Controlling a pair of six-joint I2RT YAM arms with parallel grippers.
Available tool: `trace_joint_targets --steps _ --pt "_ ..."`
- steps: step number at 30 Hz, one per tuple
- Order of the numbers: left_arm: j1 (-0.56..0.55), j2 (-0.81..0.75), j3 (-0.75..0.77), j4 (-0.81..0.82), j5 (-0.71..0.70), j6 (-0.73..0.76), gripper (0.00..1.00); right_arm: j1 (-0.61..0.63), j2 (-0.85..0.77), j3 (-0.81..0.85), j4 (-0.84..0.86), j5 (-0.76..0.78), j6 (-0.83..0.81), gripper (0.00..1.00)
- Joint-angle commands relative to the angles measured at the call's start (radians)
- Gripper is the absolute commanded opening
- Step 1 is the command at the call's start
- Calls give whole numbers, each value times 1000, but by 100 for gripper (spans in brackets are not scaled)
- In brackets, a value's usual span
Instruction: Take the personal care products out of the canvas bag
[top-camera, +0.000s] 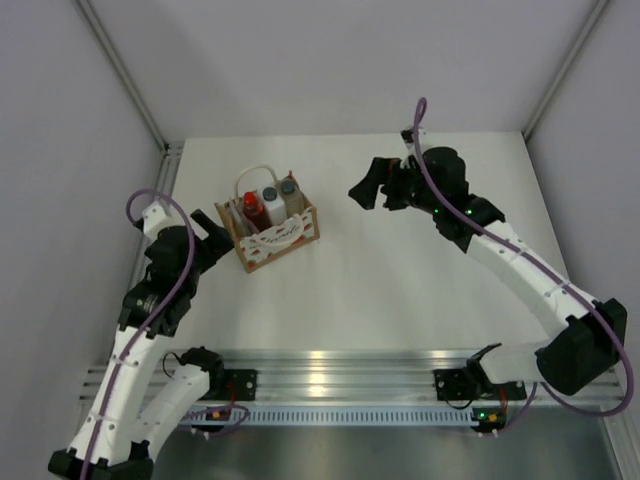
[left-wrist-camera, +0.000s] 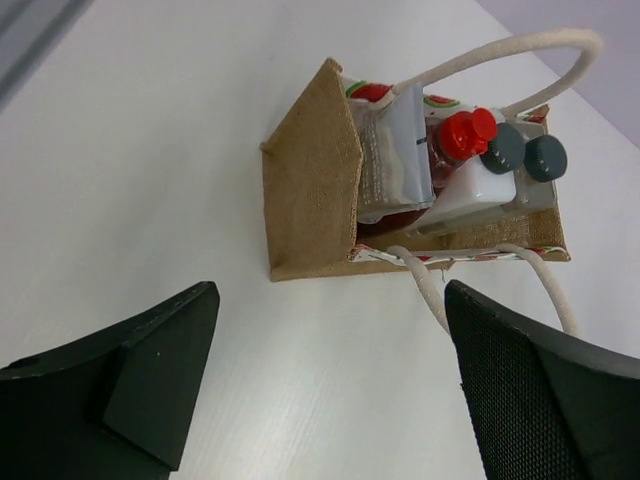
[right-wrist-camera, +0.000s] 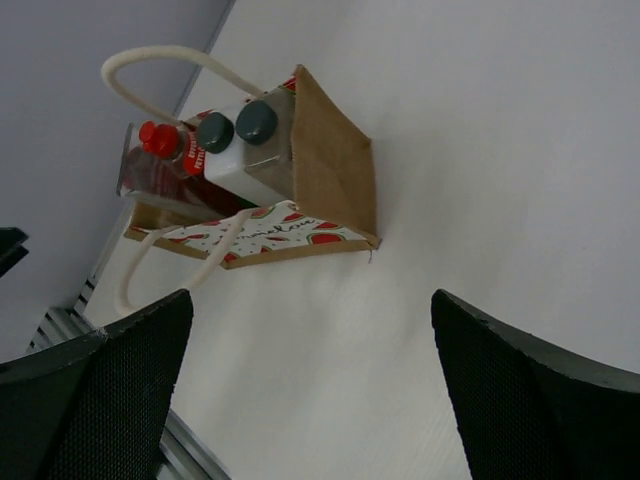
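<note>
As the left hand (top-camera: 208, 228) and right hand (top-camera: 372, 182) both gape wide w/ nothing held, the task looks unstarted. Left hand hovers just beside the canvas bag (top-camera: 280, 236), right hand well apart, both aimed at it. Bag stands upright on the bench (top-camera: 400, 270), w/ red bottle (top-camera: 252, 208), white bottle (top-camera: 270, 197), dark-capped bottle (top-camera: 288, 188) & flat tube (left-wrist-camera: 385, 150) inside: all 4 left to pull.

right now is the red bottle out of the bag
No, the red bottle stands inside the bag, with its cap poking above the rim.
</note>
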Motion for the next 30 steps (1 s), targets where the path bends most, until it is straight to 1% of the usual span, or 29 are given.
trace_joint_targets --steps 1,3,5,6,7,11,12,16,24,26,30 --pt "1 104 -38 31 54 -162 98 89 41 84 106 1 4 99" --pt "1 186 -55 66 45 -186 94 114 48 87 128 1 2 99" --pt "1 234 -63 93 11 -235 89 137 50 81 135 1 -1 99" --pt "1 256 -67 104 -1 -254 84 145 47 76 135 1 -4 100" --pt "1 277 -75 116 -12 -289 77 151 39 73 137 -2 -7 99" --pt "1 293 -139 222 -9 -327 71 154 -4 19 137 -1 -24 100" --pt "1 293 -147 265 -2 -328 71 152 -13 9 135 0 -30 99" --pt "1 299 -158 311 34 -329 69 154 -40 -18 135 0 -45 100" --pt "1 195 -150 313 23 -304 68 154 -19 -1 135 -28 -41 99" --pt "1 192 -155 313 -6 -308 68 158 -4 10 135 -34 -38 99" --pt "1 230 -161 324 -8 -311 68 172 27 30 134 -45 -42 99"
